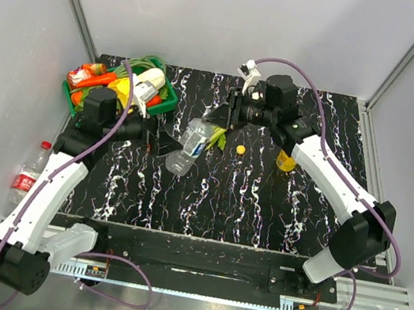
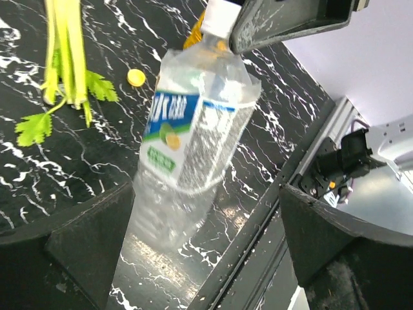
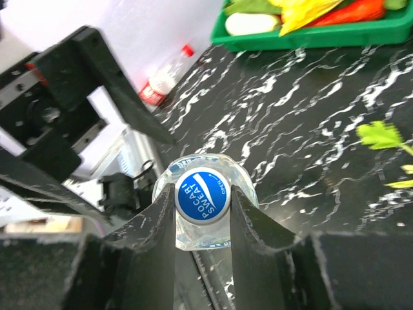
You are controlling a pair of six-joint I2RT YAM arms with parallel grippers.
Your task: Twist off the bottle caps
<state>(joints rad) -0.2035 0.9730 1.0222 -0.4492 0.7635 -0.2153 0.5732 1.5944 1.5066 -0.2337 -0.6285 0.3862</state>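
The clear bottle with the pale blue label is held tilted above the table. My right gripper is shut on its blue and white cap, with one finger on each side. My left gripper is open around the bottle's lower half, and its fingers stand wide of it. The bottle's base looks blurred. The orange-yellow juice bottle stands behind the right arm. The red-label bottle lies off the table's left edge and also shows in the right wrist view.
A green basket of vegetables sits at the back left. A celery sprig and a loose yellow cap lie near the bottle. The table's metal front rail runs along its front edge.
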